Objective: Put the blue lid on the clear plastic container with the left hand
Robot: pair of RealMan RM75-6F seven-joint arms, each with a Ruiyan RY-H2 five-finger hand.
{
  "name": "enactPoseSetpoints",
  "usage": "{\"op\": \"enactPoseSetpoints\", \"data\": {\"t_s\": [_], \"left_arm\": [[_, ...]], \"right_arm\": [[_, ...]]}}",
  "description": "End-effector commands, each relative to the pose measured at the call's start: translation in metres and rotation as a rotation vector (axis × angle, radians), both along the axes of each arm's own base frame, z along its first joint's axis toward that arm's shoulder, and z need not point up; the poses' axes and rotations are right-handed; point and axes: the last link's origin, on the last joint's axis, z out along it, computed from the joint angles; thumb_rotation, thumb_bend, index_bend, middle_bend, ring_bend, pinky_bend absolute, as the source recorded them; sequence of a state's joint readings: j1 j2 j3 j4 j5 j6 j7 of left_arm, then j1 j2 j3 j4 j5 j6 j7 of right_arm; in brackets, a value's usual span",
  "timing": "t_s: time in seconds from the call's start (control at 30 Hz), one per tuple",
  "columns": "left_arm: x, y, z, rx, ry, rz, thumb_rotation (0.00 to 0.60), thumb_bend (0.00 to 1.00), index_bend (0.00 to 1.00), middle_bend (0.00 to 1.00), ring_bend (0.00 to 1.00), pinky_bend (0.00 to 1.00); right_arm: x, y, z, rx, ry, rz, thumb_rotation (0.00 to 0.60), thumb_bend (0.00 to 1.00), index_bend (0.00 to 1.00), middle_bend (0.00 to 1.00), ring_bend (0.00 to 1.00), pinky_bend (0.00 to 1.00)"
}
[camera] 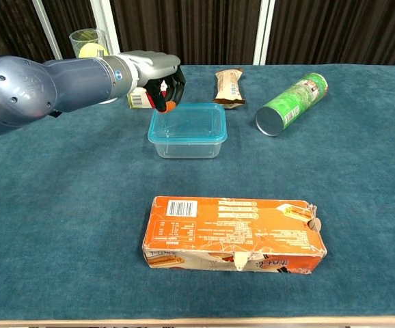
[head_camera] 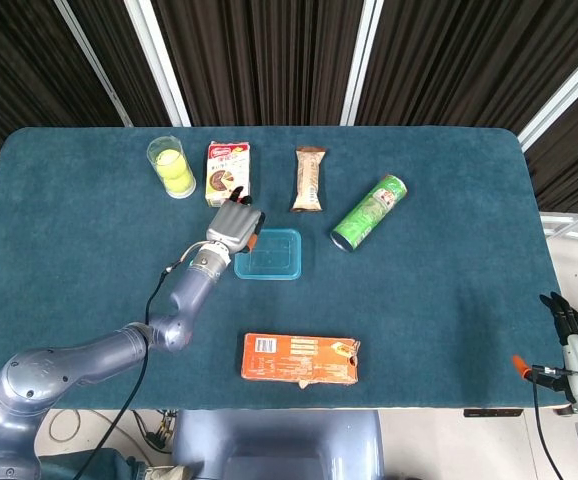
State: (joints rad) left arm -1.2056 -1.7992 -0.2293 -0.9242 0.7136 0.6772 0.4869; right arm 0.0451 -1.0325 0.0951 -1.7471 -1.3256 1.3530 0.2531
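The clear plastic container (camera: 186, 147) stands mid-table with the blue lid (head_camera: 269, 253) lying flat on its top (camera: 187, 121). My left hand (head_camera: 235, 224) hangs at the lid's far left corner, fingers bent downward and apart, with nothing in them (camera: 158, 72). Its fingertips (camera: 163, 104) are at the lid's rim; whether they touch it I cannot tell. My right hand (head_camera: 572, 328) is off the table at the near right, fingers straight and empty, seen only in the head view.
Along the back stand a glass with yellow contents (head_camera: 172, 166), a snack box (head_camera: 228, 172), a wrapped bar (head_camera: 309, 179) and a green can on its side (head_camera: 369, 212). An orange carton (head_camera: 300, 359) lies near the front edge.
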Motion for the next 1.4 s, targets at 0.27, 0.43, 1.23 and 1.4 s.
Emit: {"op": "enactPoseSetpoints", "data": {"t_s": [0.27,0.43,1.23,1.4], "left_arm": [[0.003,0.0,-0.004,0.012,0.029,-0.016,0.6,0.5,0.69,0.58,0.17,0.02],[0.005,0.0,-0.007,0.013,0.04,-0.025,0.6,0.5,0.69,0.59,0.17,0.02],[0.003,0.001,-0.015,0.022,0.081,-0.029,0.6,0.5,0.69,0.59,0.17,0.02],[0.002,0.001,-0.015,0.02,0.079,-0.027,0.6,0.5,0.69,0.59,0.17,0.02]], "right_arm": [[0.0,0.0,0.0,0.002,0.001,0.002,0.6,0.29,0.1,0.0,0.0,0.0],[0.0,0.0,0.0,0.002,0.001,0.003,0.6,0.29,0.1,0.0,0.0,0.0],[0.0,0.0,0.0,0.003,-0.001,-0.001,0.6,0.29,0.1,0.0,0.0,0.0],[0.0,0.0,0.0,0.004,-0.002,-0.001,0.6,0.29,0.1,0.0,0.0,0.0]]}}
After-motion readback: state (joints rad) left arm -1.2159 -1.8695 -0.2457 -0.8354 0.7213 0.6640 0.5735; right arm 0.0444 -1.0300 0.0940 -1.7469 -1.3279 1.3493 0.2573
